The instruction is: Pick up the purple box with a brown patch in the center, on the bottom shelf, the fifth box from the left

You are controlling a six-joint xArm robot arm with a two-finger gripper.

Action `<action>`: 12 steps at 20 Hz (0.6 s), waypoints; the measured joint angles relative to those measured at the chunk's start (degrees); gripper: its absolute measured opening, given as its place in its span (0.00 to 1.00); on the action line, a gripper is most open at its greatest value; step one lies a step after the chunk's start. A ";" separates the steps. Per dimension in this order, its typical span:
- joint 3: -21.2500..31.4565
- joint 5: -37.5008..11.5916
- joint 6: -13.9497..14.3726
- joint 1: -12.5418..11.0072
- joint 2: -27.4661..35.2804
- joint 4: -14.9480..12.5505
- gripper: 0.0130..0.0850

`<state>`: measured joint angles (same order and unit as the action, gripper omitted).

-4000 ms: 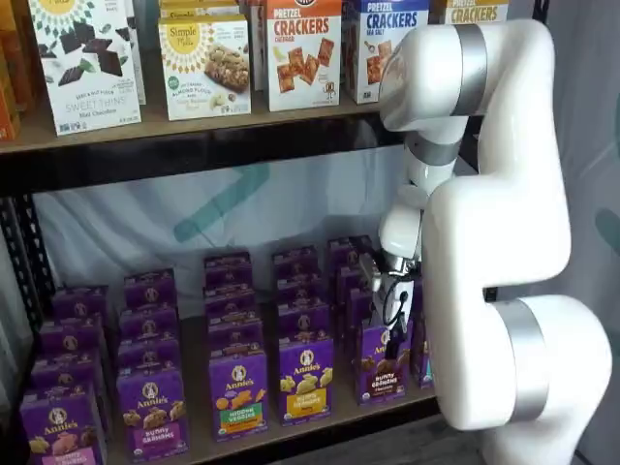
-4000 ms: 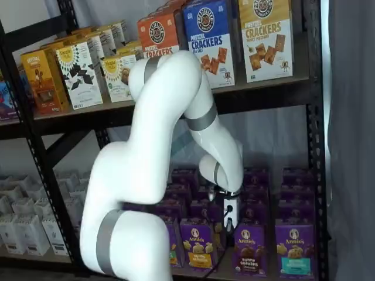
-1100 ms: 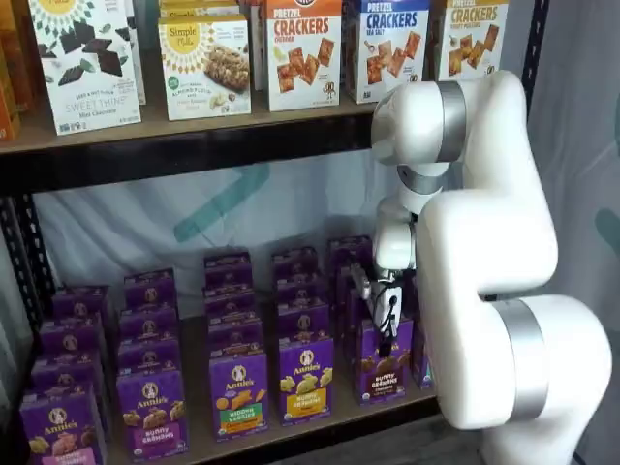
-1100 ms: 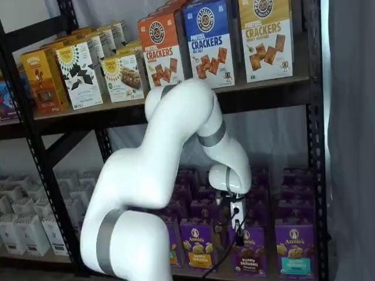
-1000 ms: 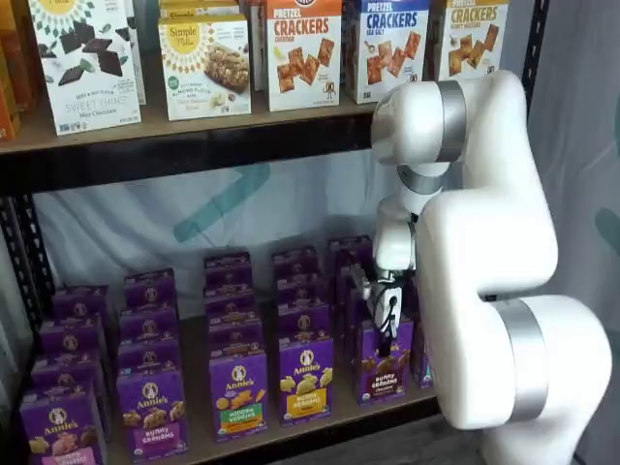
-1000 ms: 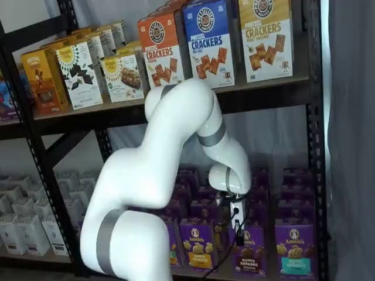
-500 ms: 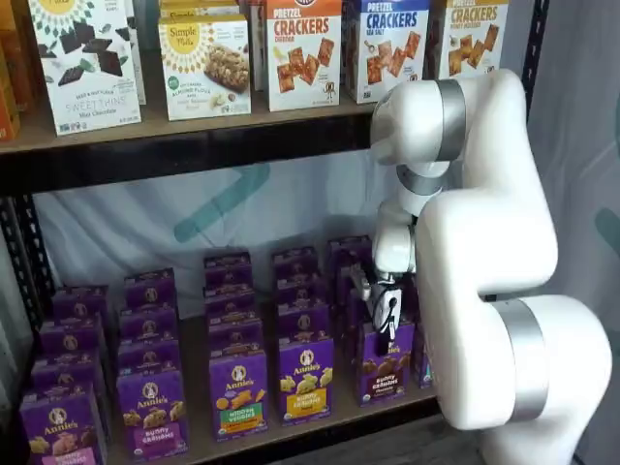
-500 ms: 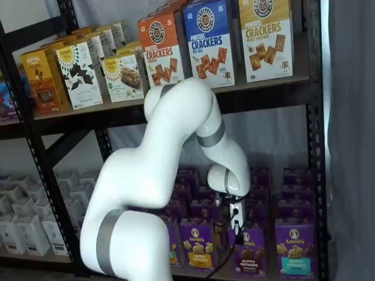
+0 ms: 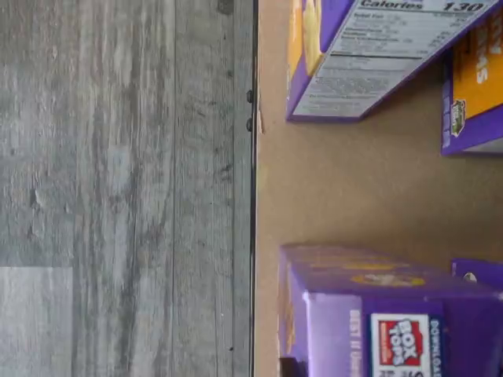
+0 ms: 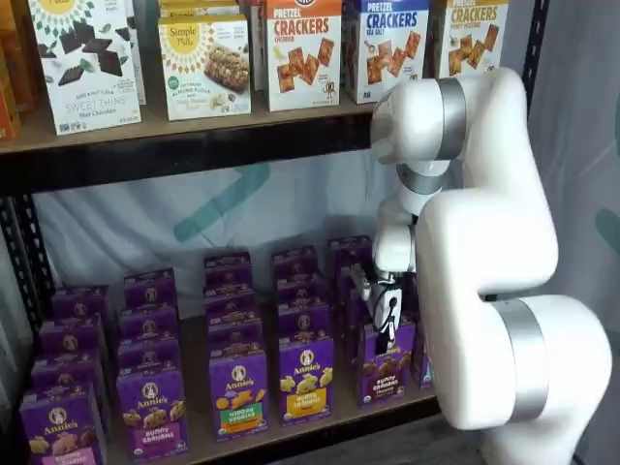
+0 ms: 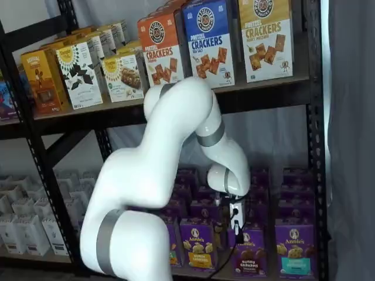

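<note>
Closing on the purple box, my gripper now sits at its top edge with fingers narrowed onto it versus a second ago, and the box, front row of the bottom shelf, looks tipped slightly, so lift comes next.

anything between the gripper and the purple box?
Nothing in both shelf views: the gripper sits right at the top of the purple box.
</note>
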<state>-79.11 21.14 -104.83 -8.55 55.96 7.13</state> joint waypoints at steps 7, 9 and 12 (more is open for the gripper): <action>0.42 0.29 0.30 0.07 -0.41 -0.25 0.17; 0.92 -0.15 -0.32 0.15 -0.69 0.49 0.17; 2.70 -0.42 -0.45 0.36 -1.88 0.83 0.17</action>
<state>-76.41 20.73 -105.27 -8.19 54.08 7.96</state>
